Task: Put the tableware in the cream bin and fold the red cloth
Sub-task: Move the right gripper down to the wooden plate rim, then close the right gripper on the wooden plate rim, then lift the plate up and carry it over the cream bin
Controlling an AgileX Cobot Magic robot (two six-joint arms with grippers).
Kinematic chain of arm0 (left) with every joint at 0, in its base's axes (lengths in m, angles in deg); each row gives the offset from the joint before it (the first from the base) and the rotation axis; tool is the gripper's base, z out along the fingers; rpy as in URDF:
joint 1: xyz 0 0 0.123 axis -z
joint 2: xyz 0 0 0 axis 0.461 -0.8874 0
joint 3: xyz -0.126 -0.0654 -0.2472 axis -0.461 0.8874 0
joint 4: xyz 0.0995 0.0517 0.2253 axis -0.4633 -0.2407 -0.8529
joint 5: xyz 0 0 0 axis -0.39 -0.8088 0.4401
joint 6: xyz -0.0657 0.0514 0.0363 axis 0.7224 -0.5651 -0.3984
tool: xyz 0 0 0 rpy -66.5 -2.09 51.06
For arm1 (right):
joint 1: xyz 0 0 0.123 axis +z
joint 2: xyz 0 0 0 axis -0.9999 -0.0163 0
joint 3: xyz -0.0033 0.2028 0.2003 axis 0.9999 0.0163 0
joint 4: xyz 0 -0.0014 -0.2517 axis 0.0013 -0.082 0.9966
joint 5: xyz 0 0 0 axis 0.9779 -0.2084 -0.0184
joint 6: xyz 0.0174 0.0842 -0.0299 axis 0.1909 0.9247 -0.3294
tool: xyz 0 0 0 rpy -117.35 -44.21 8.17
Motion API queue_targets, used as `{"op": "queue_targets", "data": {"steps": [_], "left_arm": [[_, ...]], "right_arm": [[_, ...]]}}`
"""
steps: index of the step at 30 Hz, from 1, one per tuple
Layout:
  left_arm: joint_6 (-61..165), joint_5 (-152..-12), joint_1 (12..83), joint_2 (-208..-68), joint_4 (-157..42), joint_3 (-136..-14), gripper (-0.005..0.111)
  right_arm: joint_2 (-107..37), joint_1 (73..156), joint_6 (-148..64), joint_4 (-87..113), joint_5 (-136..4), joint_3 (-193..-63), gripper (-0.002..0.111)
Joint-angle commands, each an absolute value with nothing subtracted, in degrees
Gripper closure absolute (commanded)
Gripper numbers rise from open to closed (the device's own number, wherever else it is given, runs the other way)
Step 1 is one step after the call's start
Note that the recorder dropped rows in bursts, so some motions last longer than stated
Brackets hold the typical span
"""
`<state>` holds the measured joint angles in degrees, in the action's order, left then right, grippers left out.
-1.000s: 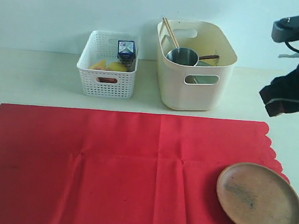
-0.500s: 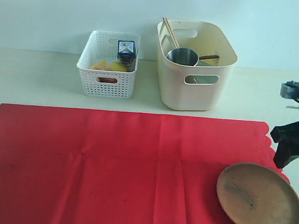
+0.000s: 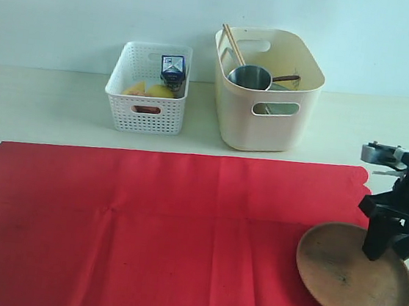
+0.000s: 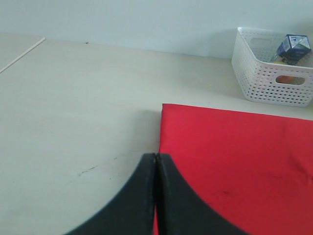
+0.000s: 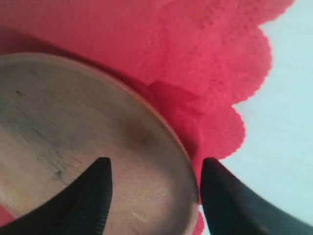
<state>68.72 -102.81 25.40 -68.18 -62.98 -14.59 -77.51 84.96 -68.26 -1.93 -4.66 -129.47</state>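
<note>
Where the cloth (image 3: 159,229) begins at the far left, the left gripper (image 4: 155,155) sits at its edge with both fingers pressed together and nothing showing between them. The cloth lies flat across the front of the table (image 3: 40,105), faintly creased, with its scalloped edge on the right. Behind it on the bare table stands the basket (image 3: 144,109), holding a carton (image 3: 173,68) and some yellow food. Just right of the basket stands the taller bin (image 3: 264,119). In it are a cup (image 3: 248,77), chopsticks (image 3: 233,44) leaning out over the back left corner, and a spoon (image 3: 287,79) beside the cup. The plate (image 3: 342,276) lies on the cloth's right front corner, well apart from the bin. Over the plate's right rim stands the right gripper (image 3: 387,251), pointing down with its jaws spread. One finger is over the plate's inside, the other outside the rim above the scallops. Whether either finger touches the plate I cannot tell.
</note>
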Motion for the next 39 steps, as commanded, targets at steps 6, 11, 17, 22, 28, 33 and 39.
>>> {"op": "queue_targets", "data": {"steps": [6, 11, 17, 22, 28, 33, 39], "left_arm": [[68.72, -102.24, 25.53, -67.91, -62.9, -14.38, 0.106], [68.72, -102.24, 25.53, -67.91, -62.9, -14.38, 0.106], [68.72, -102.24, 25.53, -67.91, -62.9, -14.38, 0.106], [68.72, -102.24, 25.53, -67.91, -62.9, -14.38, 0.106], [68.72, -102.24, 25.53, -67.91, -62.9, -14.38, 0.106], [68.72, -102.24, 25.53, -67.91, -62.9, -14.38, 0.106], [68.72, -102.24, 25.53, -67.91, -62.9, -14.38, 0.106]], "right_arm": [[-78.37, 84.79, -75.22, -8.89, 1.02, -129.9, 0.079], [-78.5, 84.79, -78.66, -11.95, 2.38, -129.9, 0.078], [-78.5, 84.79, -76.88, -10.24, -2.27, -130.72, 0.067], [-78.72, 84.79, -76.79, -10.12, -2.3, -130.77, 0.062], [-80.3, 84.79, -77.31, -10.41, -0.46, -130.77, 0.062], [-82.47, 85.34, -79.75, -11.25, 3.78, -130.67, 0.062], [-84.01, 86.73, -80.15, -10.4, 3.67, -130.67, 0.071]]}}
